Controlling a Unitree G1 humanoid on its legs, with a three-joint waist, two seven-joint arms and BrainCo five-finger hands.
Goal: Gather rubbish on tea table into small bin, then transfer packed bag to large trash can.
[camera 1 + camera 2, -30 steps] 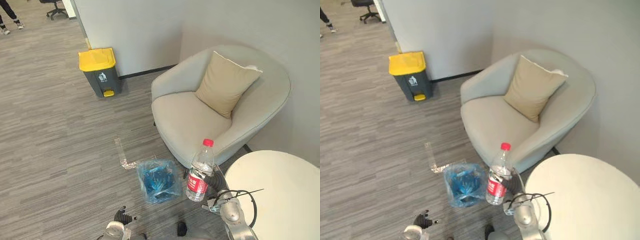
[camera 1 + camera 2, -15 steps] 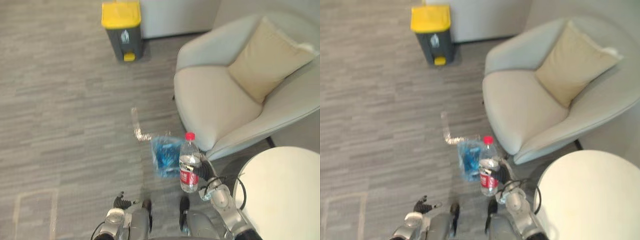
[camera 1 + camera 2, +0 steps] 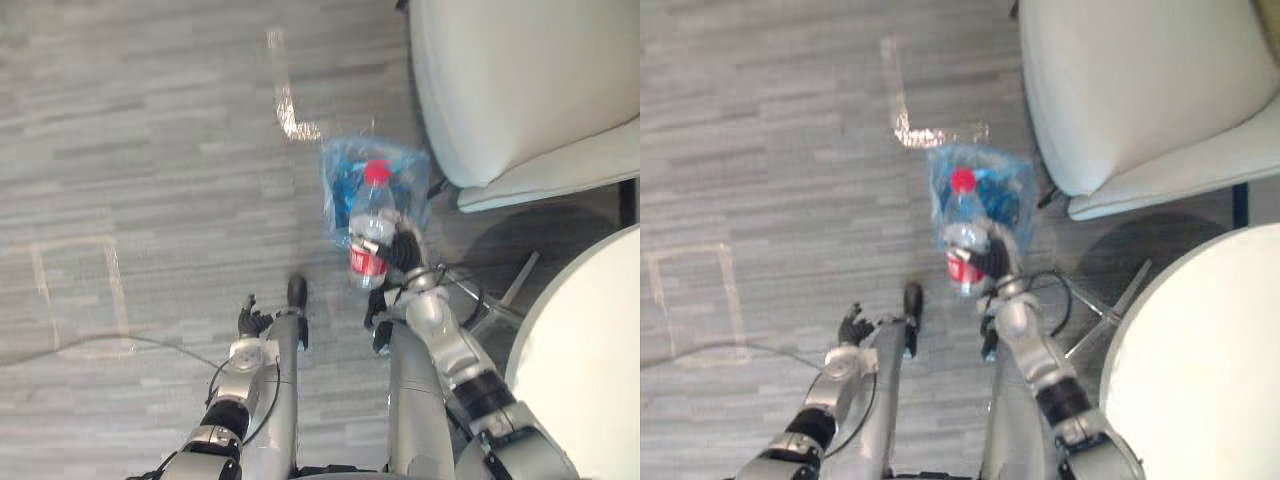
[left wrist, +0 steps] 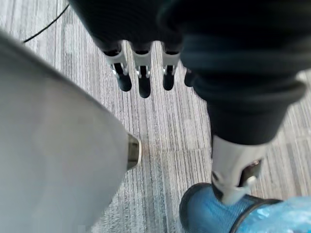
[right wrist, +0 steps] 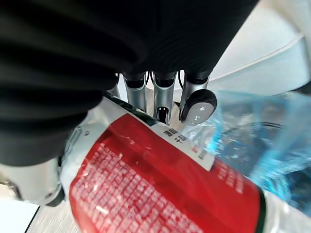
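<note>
While right robot hand (image 3: 404, 252) grips one bottle (image 3: 369, 225), one blue-bagged bin (image 3: 343, 172) near

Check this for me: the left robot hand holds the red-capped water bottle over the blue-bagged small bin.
Wrong hand. The right robot hand holds the red-capped water bottle over the blue-bagged small bin; the right wrist view shows its fingers curled round it.

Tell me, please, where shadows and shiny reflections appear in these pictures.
Left eye view: a soft dark shadow lies on the floor between the armchair and the round table; the strip of tape on the floor glints pale. Right wrist view: light passes through the blue bag beyond the bottle, which the right hand grips.
</note>
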